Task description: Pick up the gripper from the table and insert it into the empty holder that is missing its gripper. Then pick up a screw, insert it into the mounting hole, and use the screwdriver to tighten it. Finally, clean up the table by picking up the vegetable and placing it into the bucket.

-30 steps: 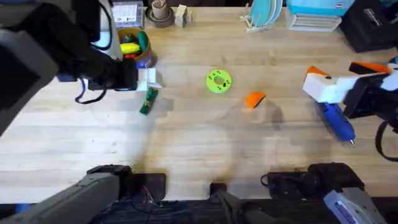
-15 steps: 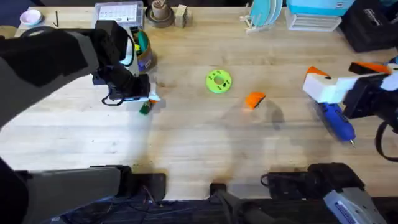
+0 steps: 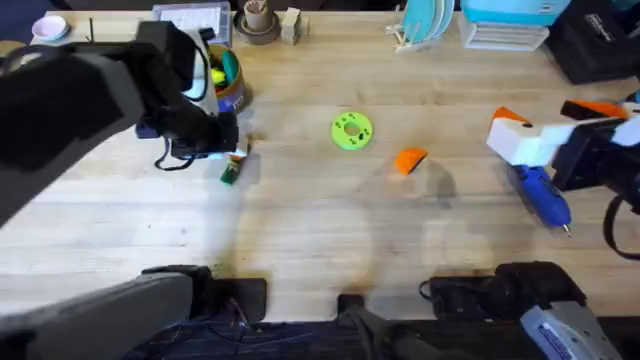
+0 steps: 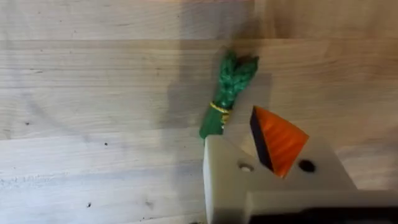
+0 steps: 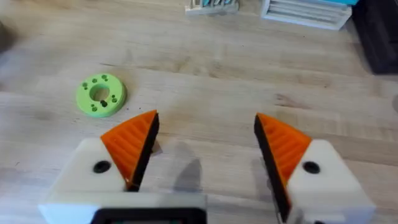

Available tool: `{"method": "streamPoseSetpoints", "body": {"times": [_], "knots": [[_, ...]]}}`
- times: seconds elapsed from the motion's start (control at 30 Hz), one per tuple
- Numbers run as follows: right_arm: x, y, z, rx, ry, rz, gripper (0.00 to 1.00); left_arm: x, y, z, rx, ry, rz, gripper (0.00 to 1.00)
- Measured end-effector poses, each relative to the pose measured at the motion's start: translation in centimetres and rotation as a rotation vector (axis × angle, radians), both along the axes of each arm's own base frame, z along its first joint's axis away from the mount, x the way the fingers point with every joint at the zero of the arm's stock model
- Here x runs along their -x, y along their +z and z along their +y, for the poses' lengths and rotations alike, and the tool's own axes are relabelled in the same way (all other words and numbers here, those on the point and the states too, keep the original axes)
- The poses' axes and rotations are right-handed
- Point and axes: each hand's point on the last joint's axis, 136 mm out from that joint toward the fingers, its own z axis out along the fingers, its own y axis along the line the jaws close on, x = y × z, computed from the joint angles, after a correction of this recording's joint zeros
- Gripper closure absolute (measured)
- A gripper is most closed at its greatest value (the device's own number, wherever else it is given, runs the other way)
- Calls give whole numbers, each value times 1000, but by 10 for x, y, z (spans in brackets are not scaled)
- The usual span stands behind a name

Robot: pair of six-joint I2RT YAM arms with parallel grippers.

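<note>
One vegetable [image 3: 231, 172], one bucket [image 3: 224, 78], one screwdriver [image 3: 540, 193].

Light, pale wooden plank table [image 3: 330, 230] with visible grain, seams running across the width, and small dark knots. Even, diffuse lighting; soft shadows on the wood. Along the far edge: white dish rack holding pale blue plates [image 3: 425, 22], white slatted tray under a light blue box [image 3: 505, 25], dark black case [image 3: 600, 40] at the far right corner, brown round cup [image 3: 258, 20], white labelled card [image 3: 190, 20], small white bowl [image 3: 48, 28] at the far left.
</note>
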Motion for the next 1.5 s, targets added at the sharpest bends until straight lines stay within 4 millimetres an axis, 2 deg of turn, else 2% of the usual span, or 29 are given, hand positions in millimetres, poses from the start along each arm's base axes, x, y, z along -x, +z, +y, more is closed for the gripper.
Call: {"method": "streamPoseSetpoints", "body": {"times": [0.13,0.17,0.2,0.3,0.33,0.4,0.47,0.6,0.67,0.7,0.77,0.8,0.9,0.93,0.97,1.13,1.33,1.5], "knots": [[0,0,0,0,0,0,19,-1,46,-7,36,-25,-174,990],[0,0,0,0,0,0,19,3,85,-13,65,-50,-330,714],[0,0,0,0,0,0,19,6,98,-16,80,-58,-384,554],[0,0,0,0,0,0,19,16,135,-26,130,-90,-534,83],[0,0,0,0,0,0,19,19,144,-29,148,-103,-572,33],[0,0,0,0,0,0,19,27,165,-36,185,-134,-665,13],[0,0,0,0,0,0,19,33,181,-42,209,-158,-734,66],[0,0,0,0,0,0,19,44,200,-48,236,-190,-817,602],[0,0,0,0,0,0,19,47,203,-49,244,-198,-831,921],[0,0,0,0,0,0,19,47,204,-49,247,-198,-833,978],[1,-2,0,0,0,8,19,48,204,-50,257,-191,-829,990],[2,-4,0,0,0,17,19,48,204,-50,260,-187,-828,982],[6,-9,0,0,0,43,19,48,204,-51,269,-179,-823,551],[11,-16,0,0,0,80,19,46,207,-51,277,-176,-837,78],[14,-19,0,0,0,97,19,45,210,-51,280,-174,-847,26],[30,-39,0,1,0,201,19,42,215,-52,283,-176,-870,9],[63,-67,0,1,0,376,19,41,218,-52,283,-179,-884,9],[67,-70,0,2,0,396,19,37,227,-52,299,-162,-917,9]]}}
